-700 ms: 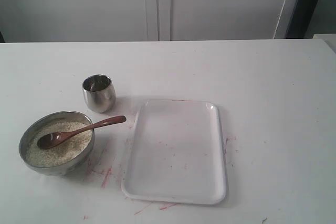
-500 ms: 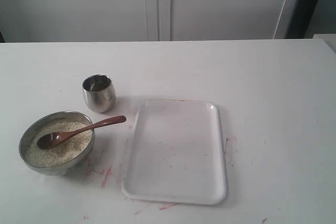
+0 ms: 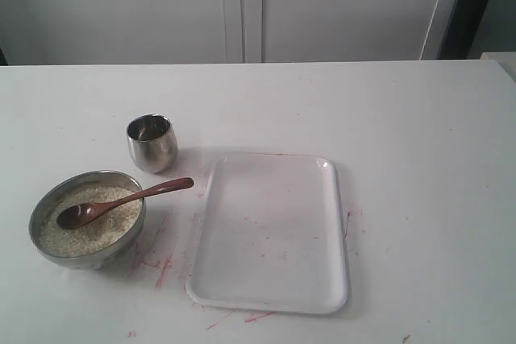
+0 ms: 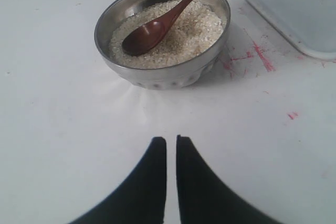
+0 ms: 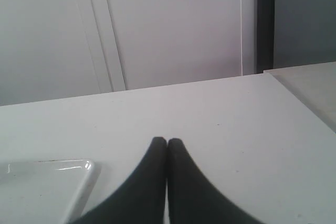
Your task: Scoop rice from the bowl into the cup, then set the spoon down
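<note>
Wooden spoon [image 3: 121, 201], likely light and stiff, rests on rice [image 3: 105, 233] in the bowl [image 3: 89, 261], lower left; grip its overhanging handle. Left end effector [image 4: 171, 141] partly open, empty; right end effector [image 5: 167, 141] closed, empty.

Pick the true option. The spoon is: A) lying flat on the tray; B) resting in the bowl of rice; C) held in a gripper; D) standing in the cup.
B: the spoon has its scoop end on the rice in the bowl, and its handle sticks out over the rim.
</note>
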